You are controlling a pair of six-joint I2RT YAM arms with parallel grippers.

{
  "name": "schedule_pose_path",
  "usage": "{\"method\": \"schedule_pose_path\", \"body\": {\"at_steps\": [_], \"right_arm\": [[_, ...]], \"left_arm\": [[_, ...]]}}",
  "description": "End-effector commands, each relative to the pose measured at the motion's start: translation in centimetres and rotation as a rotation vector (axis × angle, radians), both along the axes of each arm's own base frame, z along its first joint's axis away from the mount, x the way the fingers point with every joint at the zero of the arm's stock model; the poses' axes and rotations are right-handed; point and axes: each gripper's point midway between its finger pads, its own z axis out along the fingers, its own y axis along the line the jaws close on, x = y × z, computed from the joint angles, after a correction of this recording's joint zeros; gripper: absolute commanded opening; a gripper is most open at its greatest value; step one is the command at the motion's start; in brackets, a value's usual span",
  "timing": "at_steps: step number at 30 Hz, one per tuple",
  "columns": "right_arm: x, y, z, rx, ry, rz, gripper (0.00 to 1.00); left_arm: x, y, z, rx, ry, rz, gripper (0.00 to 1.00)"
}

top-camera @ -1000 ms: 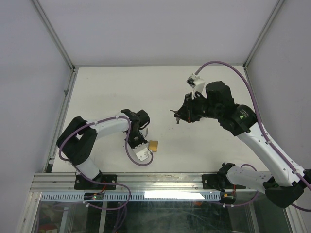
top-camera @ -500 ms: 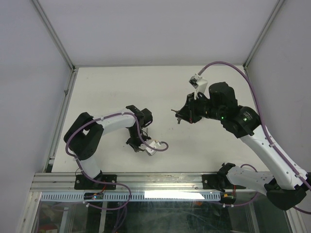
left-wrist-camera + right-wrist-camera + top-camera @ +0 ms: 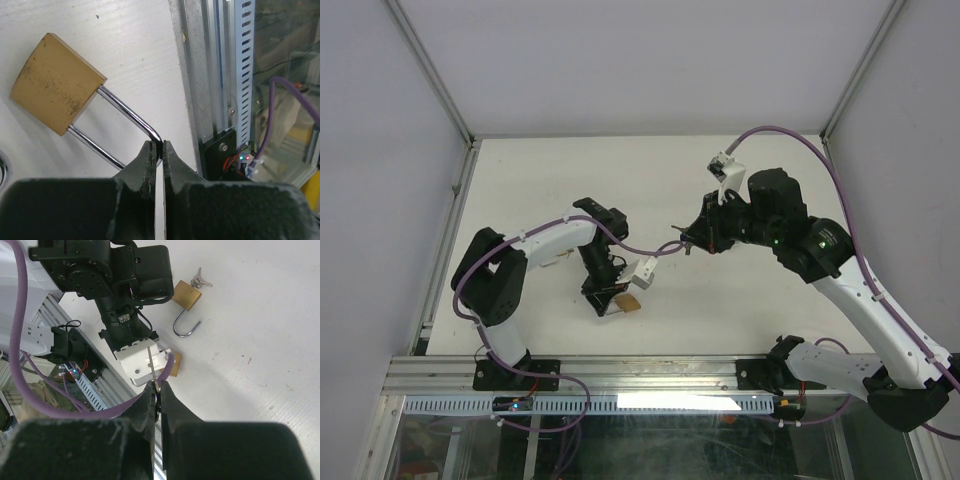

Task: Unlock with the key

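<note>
Down by the near edge of the tabletop (image 3: 620, 170), a little left of its middle, the left hand (image 3: 157, 148) is pinched nearly shut on the bend of a chrome shackle (image 3: 131, 119). Its two fingers are pressed against the metal with only a sliver of gap between them. The shackle belongs to a brass padlock (image 3: 54, 85), and both of its legs run into the body, so it looks closed. The scuffed brass body is held up off the white surface, pointing away from the hand, and the slotted aluminium rail (image 3: 215, 75) of the near edge is just beside it.

Over the middle of the tabletop, somewhat toward the right edge, the right hand (image 3: 156, 388) is held above the surface, aimed toward the left arm. It is clamped narrow on a key (image 3: 150, 359), whose thin blade sticks out past the fingertips and points at the left arm's wrist and the brass corner showing beside it.

The right wrist camera also shows a second padlock (image 3: 187, 294) lying on the tabletop beyond the left arm. Its shackle is swung open, and a few small keys (image 3: 200, 279) sit at its far corner, touching it or nearly so. From above, the left arm hides part of this lock.
</note>
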Motion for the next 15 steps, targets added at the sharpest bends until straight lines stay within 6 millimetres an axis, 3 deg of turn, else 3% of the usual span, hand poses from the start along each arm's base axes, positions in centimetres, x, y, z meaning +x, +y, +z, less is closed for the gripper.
{"method": "schedule_pose_path", "body": {"at_steps": [1, 9, 15], "right_arm": [[0.3, 0.1, 2.8, 0.053, -0.075, 0.0, 0.0], [0.5, 0.6, 2.9, 0.057, -0.078, 0.018, 0.0], [0.4, 0.6, 3.0, 0.061, -0.08, 0.023, 0.0]], "left_arm": [[-0.5, -1.1, 3.1, 0.032, 0.056, 0.171, 0.0], [0.0, -1.1, 4.7, 0.123, 0.033, 0.319, 0.0], [2.5, -1.7, 5.7, 0.119, -0.072, 0.333, 0.0]]}}
